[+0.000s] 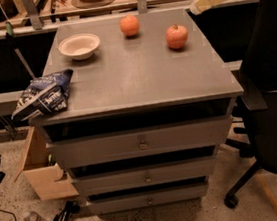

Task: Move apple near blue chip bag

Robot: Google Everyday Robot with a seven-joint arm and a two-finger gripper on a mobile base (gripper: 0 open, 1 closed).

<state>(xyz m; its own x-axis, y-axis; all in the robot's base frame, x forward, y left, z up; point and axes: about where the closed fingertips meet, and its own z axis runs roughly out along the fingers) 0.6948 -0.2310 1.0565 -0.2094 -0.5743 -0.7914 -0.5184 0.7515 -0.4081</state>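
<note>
- grey drawer cabinet (134, 77): flat top, three drawers down its front, each with a small handle at the middle. taken as the reference for every entry below.
- apple (177, 37): red-pink, stem up, standing on the cabinet top towards its back right corner, a little in from the right edge. nothing touches it.
- blue chip bag (42, 95): dark blue, crumpled, white lettering. lies at the front left corner of the cabinet top, with part of it hanging over the left edge. well apart from the apple, nearly the whole top between them.
- orange fruit (129, 26): smooth and round, at the back of the cabinet top near the middle, to the left of the apple and apart from it.
- white bowl (79, 45): shallow, upright, at the back left of the cabinet top.
- gripper (198, 5): cream-coloured, in the air beyond the cabinet's back right corner, above the level of the top, tip angled down towards that corner. it holds nothing and touches nothing; whether it is spread or pressed together, i cannot tell.
- black office chair (275, 116): beside the cabinet's right side.
- cardboard box (40, 170): on the floor by the cabinet's left side.
</note>
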